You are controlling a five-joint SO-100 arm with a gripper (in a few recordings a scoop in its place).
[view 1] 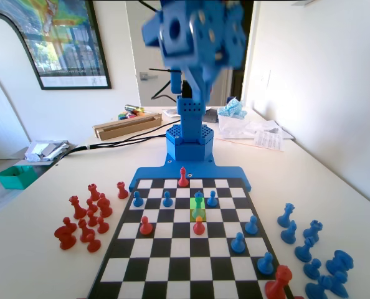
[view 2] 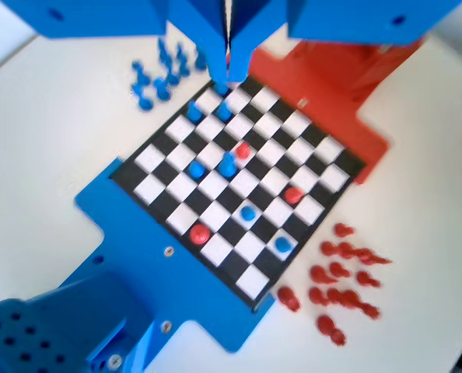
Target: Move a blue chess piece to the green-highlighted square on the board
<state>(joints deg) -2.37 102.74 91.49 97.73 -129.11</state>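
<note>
A: Start at the near end of the fixed view. What sits closest?

B: A red piece (view 1: 279,281) on the board (view 1: 180,269) near its right corner, with a blue pawn (view 1: 265,263) just behind it. Off the board on the right lies a group of captured blue pieces (view 1: 314,255); on the left, a cluster of captured red pieces (view 1: 85,218).

A: And mid-board?

B: 2 more blue pawns on the right side, a red pawn (view 1: 146,225) on the left, then a red pawn (view 1: 199,226) just in front of the green-highlighted square (view 1: 198,213).

A: Where is the blue chess piece?

B: The blue chess piece (view 1: 199,202) stands upright within the green tint, just behind the red pawn. In the wrist view it is the taller slim piece (view 2: 228,164) near the board's centre, blurred.

A: Beyond that?

B: 3 blue pawns in the same row, and a lone red piece (view 1: 183,177) on the far rank, right before the blue base.

A: The gripper?

B: High above the board, well apart from every piece. In the wrist view the gripper (view 2: 229,68) hangs from the top edge with its jaws pressed together, only a thin seam between them, and nothing held. In the fixed view the raised arm head (view 1: 194,34) is a blur.
</note>
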